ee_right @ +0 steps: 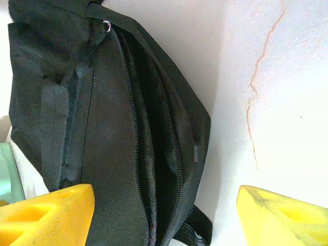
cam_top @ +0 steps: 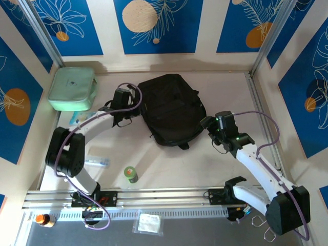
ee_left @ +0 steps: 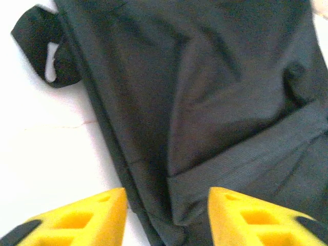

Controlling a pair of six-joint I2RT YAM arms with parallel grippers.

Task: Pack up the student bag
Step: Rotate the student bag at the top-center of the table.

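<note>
Black backpack [cam_top: 171, 110] lies mid-table, long axis running 12 to 6 o'clock. The left gripper [ee_left: 166, 202], part-open and empty, straddles its 9 o'clock edge. The right gripper [ee_right: 166, 197], wide and empty, waits at 4 o'clock.

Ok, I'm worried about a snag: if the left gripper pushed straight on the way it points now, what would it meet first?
Most likely the student bag: its black fabric lies straight ahead of the left gripper, whose jaws stand apart. How close it is I cannot tell.
</note>
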